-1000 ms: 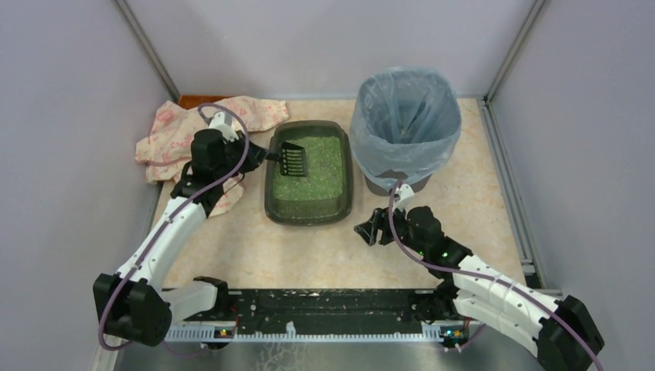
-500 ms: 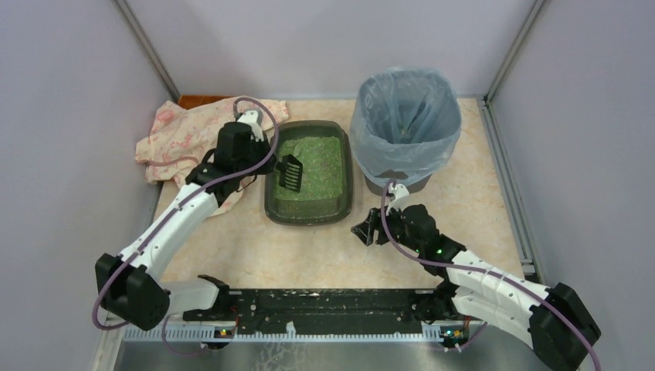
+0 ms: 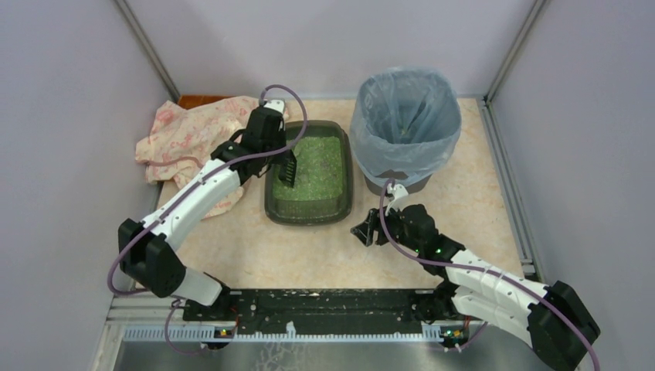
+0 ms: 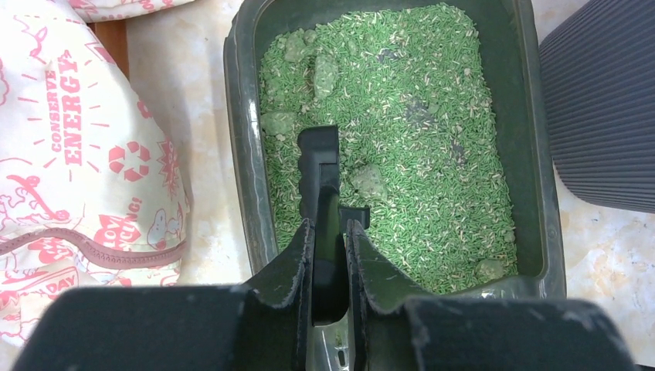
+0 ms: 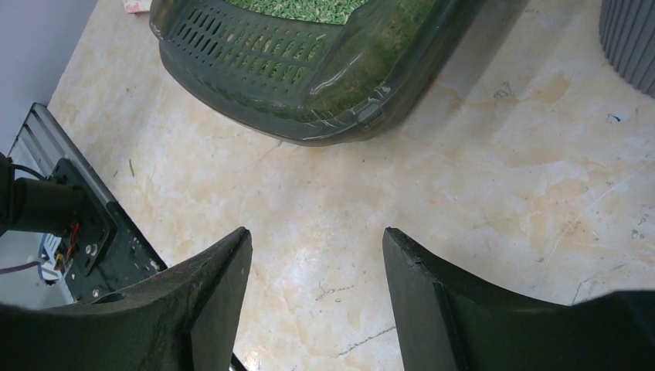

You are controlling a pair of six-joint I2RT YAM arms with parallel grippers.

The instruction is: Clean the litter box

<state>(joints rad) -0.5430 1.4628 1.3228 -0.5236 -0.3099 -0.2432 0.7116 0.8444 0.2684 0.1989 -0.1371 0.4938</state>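
The litter box (image 3: 347,185) is a shallow dark grey-green tray with green granular litter, at mid-table; it also shows in the left wrist view (image 4: 243,147) and the right wrist view (image 5: 309,85). My left gripper (image 3: 287,164) (image 4: 330,224) hangs over the box's left side, shut on the handle of a small black slotted scoop (image 3: 290,171) (image 4: 319,166), whose blade points down into the litter. Pale green clumps (image 4: 369,181) lie in the litter by the scoop. My right gripper (image 3: 363,232) (image 5: 317,236) is open and empty above bare table, near the box's front right corner.
A round bin (image 3: 405,124) lined with a blue-grey bag stands right of the box; its ribbed wall shows in the left wrist view (image 4: 610,100). A pink printed cloth (image 3: 185,135) lies left of the box. Purple walls enclose the table; a black rail (image 3: 324,305) runs along the near edge.
My left gripper has moved slightly right and turned, tilting the scoop over the litter at the box's left side. My right gripper shifted slightly left.
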